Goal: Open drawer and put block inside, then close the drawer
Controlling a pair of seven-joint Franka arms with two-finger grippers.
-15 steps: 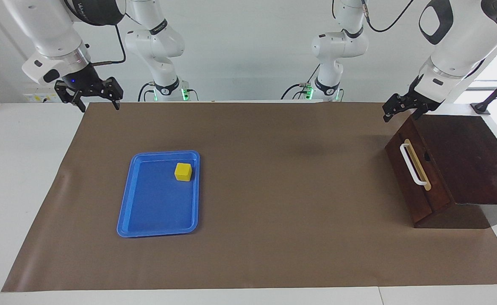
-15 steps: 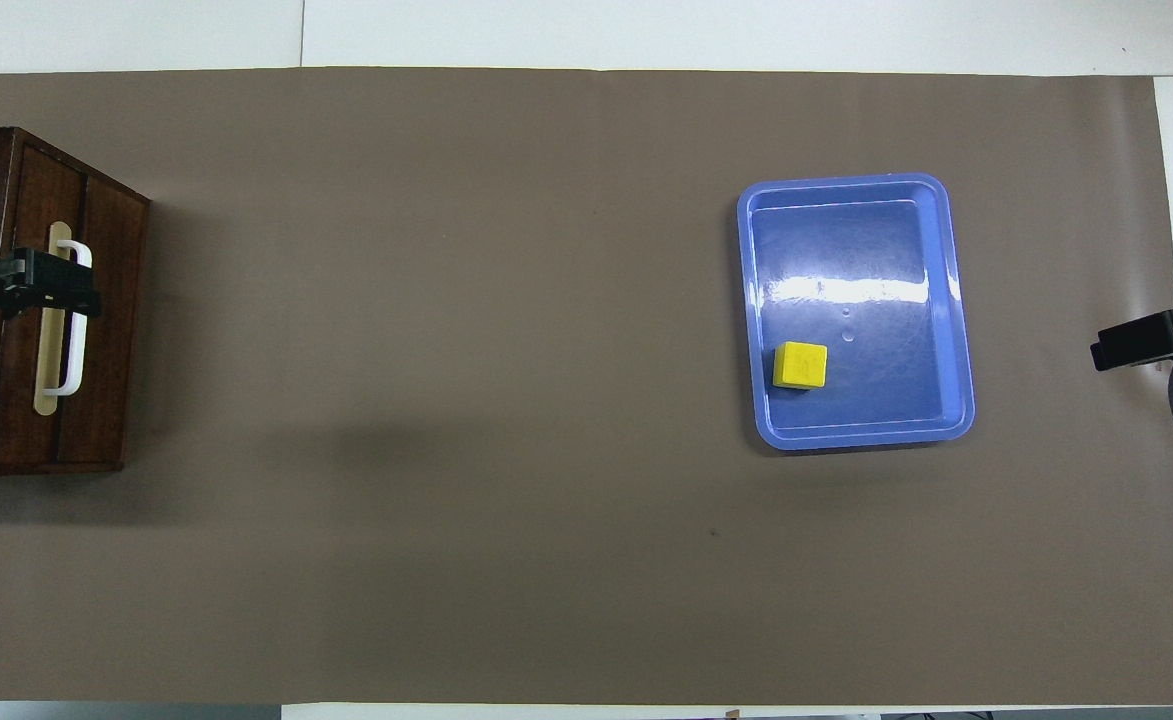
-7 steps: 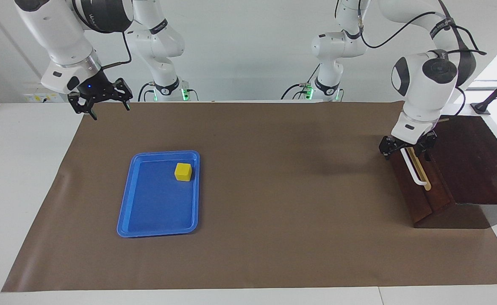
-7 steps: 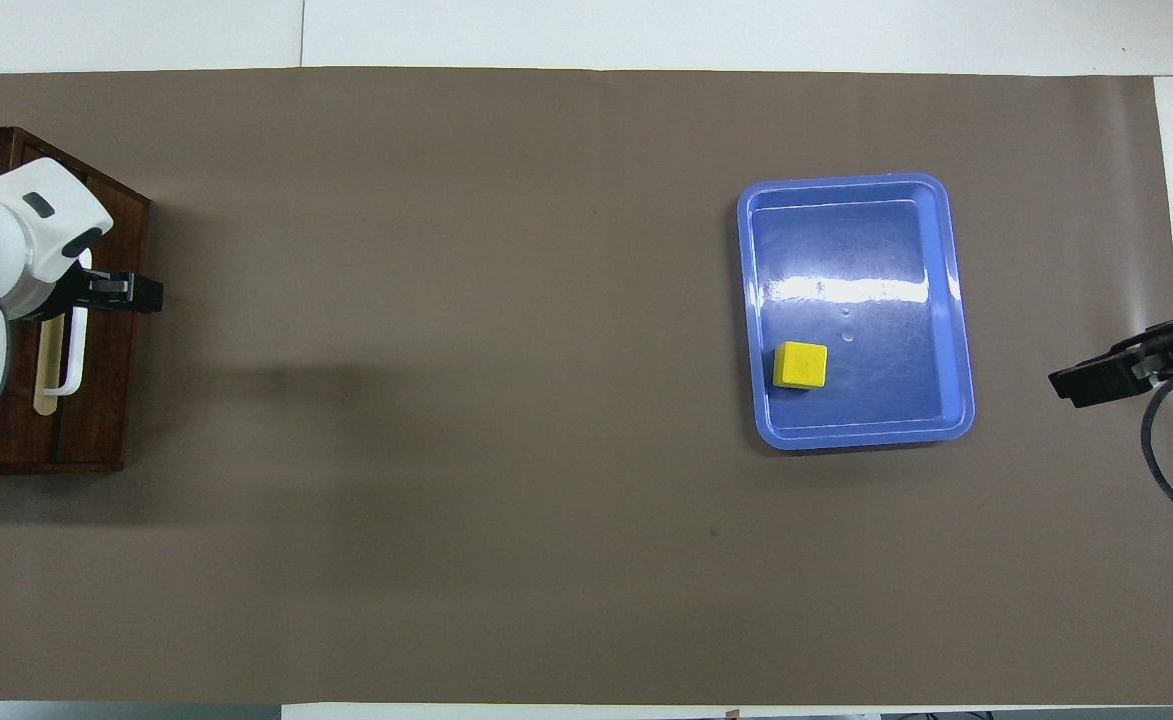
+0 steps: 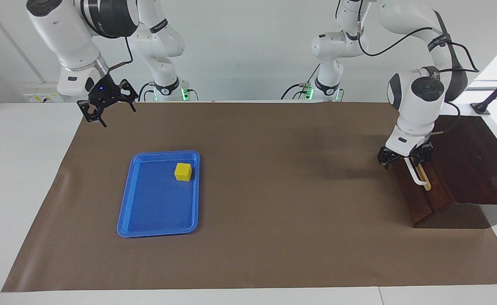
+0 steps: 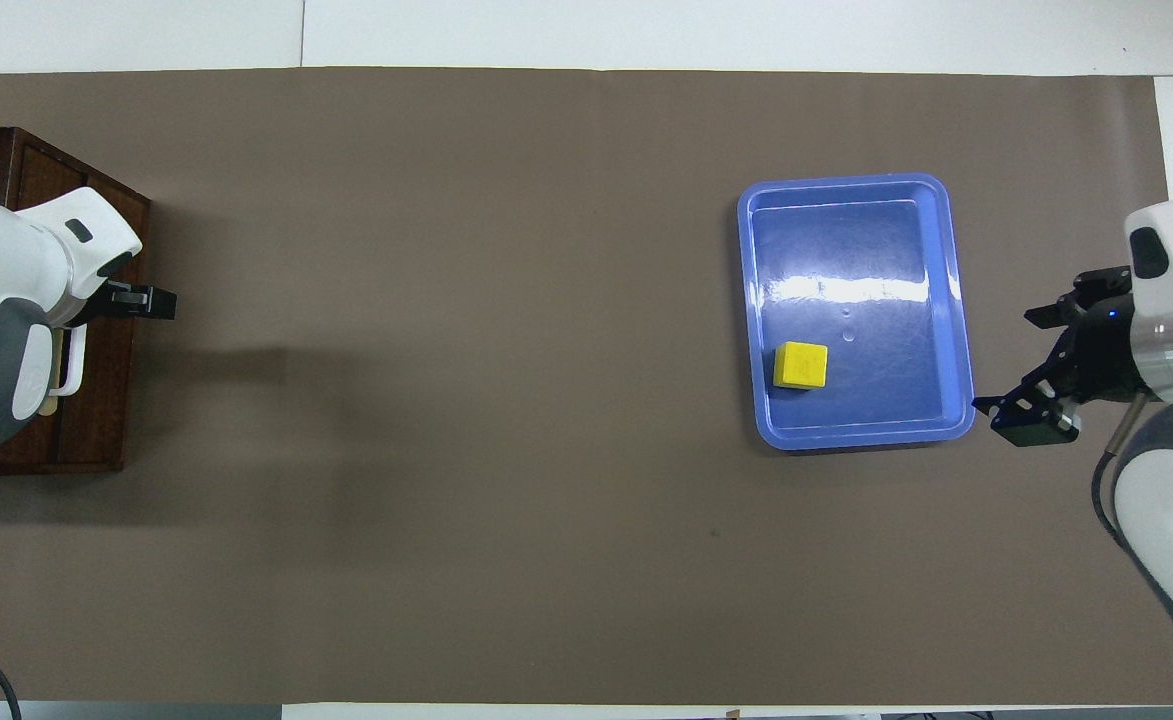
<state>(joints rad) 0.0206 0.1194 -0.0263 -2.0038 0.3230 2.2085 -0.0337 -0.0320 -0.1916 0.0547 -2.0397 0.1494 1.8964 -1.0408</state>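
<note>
Facing view, nine o'clock to three o'clock.

At ten o'clock: right claw (image 5: 115, 114), released and empty, hanging over the mat at the right arm's end, just beside the tray's rim.

At eight o'clock: blue tray, holding only the block (image 5: 183, 172), seated in the tray's one o'clock corner just beside the rim.

At three o'clock: left claw (image 5: 404, 163), released, straddling the upper end of the white handle (image 5: 418, 180) on the drawer (image 5: 417, 203); contact not discernible. Drawer shut within the cabinet (image 5: 473, 161); contents hidden.

Hazards, as judged:
- Clenching too shallow on the bar, hence slipping off during the pull.
- Pulling off the drawer's axis, hence jamming, or dragging the whole cabinet across the worktop.
- Later, catching a finger on the tray rim while descending on the block, hence tipping the tray.
</note>
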